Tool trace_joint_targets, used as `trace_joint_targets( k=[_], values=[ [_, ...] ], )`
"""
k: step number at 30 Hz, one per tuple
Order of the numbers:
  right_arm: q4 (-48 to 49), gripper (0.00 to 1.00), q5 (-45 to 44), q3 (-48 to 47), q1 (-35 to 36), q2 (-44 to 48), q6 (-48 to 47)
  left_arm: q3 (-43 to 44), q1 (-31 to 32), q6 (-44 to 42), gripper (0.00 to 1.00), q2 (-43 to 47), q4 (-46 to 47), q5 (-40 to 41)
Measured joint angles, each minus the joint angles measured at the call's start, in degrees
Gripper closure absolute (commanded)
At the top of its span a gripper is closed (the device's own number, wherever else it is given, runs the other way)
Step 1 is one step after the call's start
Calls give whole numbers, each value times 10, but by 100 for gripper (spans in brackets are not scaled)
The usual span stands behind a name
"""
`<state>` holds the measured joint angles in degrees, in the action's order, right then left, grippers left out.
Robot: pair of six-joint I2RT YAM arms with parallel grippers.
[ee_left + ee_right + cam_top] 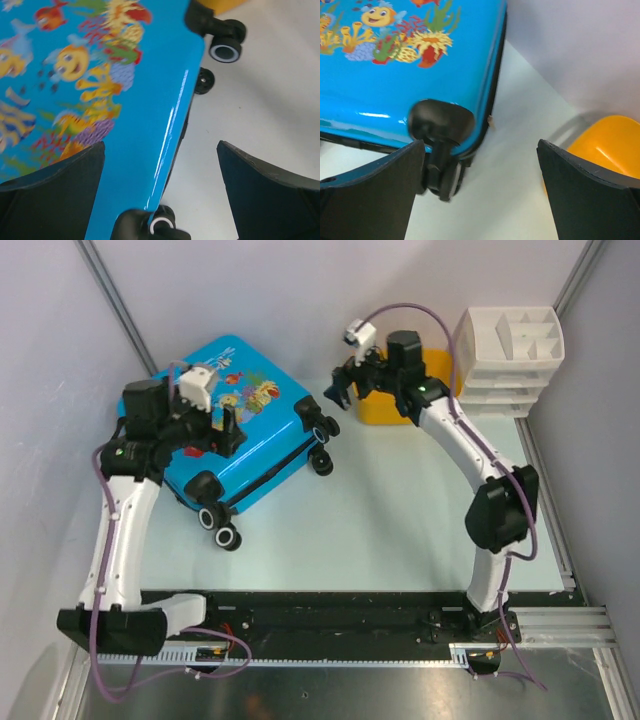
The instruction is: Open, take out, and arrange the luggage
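The luggage (250, 415) is a bright-blue hard-shell suitcase with a cartoon fish print. It lies flat and closed at the back left of the table, its black wheels (222, 530) towards the front and right. My left gripper (233, 430) hovers over its near right part, open and empty. In the left wrist view the blue shell (100, 75) and its zipper edge run between the wide-apart fingers (50, 200). My right gripper (338, 390) hangs open by the far right corner. In the right wrist view a corner wheel (442, 170) of the luggage (395, 50) sits by the left finger.
A yellow tub (385, 408) stands just right of the suitcase, partly under my right arm; it also shows in the right wrist view (605, 145). A white stack of compartment trays (510, 350) sits at the back right. Grey walls close in the left, back and right.
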<state>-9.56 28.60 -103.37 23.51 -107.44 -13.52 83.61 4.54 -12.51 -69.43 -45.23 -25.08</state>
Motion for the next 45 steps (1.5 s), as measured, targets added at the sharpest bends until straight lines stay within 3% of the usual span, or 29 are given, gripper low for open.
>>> trace_joint_targets(
  k=[6, 13, 16, 17, 19, 21, 22, 23, 29, 39, 45],
  values=[
    [-174, 0, -55, -157, 65, -96, -31, -50, -88, 70, 0, 80, 10, 7],
    [-303, 2, -103, -193, 85, -169, -62, -93, -167, 157, 0, 105, 15, 22],
    [-331, 19, -110, -193, 88, -180, -74, -121, -209, 195, 1, 106, 14, 41],
    [-337, 32, -110, -193, 89, -181, -78, -128, -217, 203, 1, 106, 14, 46],
    [-348, 42, -105, -193, 90, -181, -83, -141, -237, 225, 2, 107, 13, 68],
    [-356, 69, -100, -193, 92, -181, -86, -150, -252, 239, 2, 107, 12, 85],
    [-364, 91, -98, -193, 93, -181, -85, -153, -259, 245, 2, 106, 12, 93],
    [-369, 100, -101, -193, 94, -181, -83, -155, -267, 250, 2, 104, 12, 103],
    [-348, 100, -94, -165, 94, -170, -75, -155, -280, 260, 3, 66, 15, 115],
    [-144, 100, -116, 113, 110, -13, 9, -155, -283, 234, 7, 8, 54, 20],
    [-122, 100, -180, 245, 157, 97, 109, -135, -275, 206, 9, -37, 79, -10]
  ],
)
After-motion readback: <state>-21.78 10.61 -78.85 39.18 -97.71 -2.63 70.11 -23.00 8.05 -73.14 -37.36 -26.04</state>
